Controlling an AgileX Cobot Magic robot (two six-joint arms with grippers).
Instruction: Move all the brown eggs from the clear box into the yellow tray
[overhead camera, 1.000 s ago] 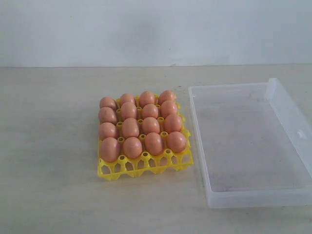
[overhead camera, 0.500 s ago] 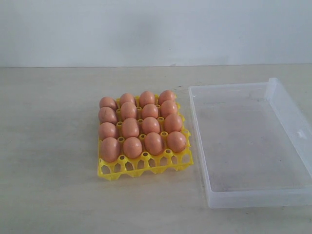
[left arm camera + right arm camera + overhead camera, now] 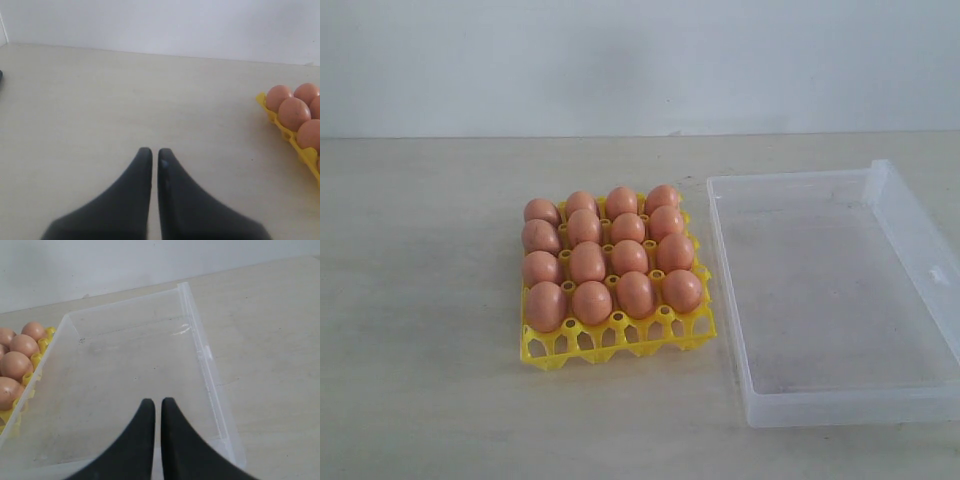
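Observation:
Several brown eggs (image 3: 610, 258) fill the cups of the yellow tray (image 3: 620, 338) in the middle of the table. To its right lies the clear box (image 3: 910, 225) with nothing inside it. Neither arm shows in the exterior view. My left gripper (image 3: 155, 151) hangs shut over bare table, with the yellow tray (image 3: 285, 131) and some brown eggs (image 3: 294, 112) off to one side. Over the near edge of the clear box (image 3: 197, 330) my right gripper (image 3: 158, 401) is shut and holds nothing; brown eggs (image 3: 16, 365) show beyond the box wall.
A pale wooden table (image 3: 420, 300) carries everything, and a white wall (image 3: 640, 60) stands behind it. A small dark object (image 3: 1, 76) peeks in at the edge of the left wrist view.

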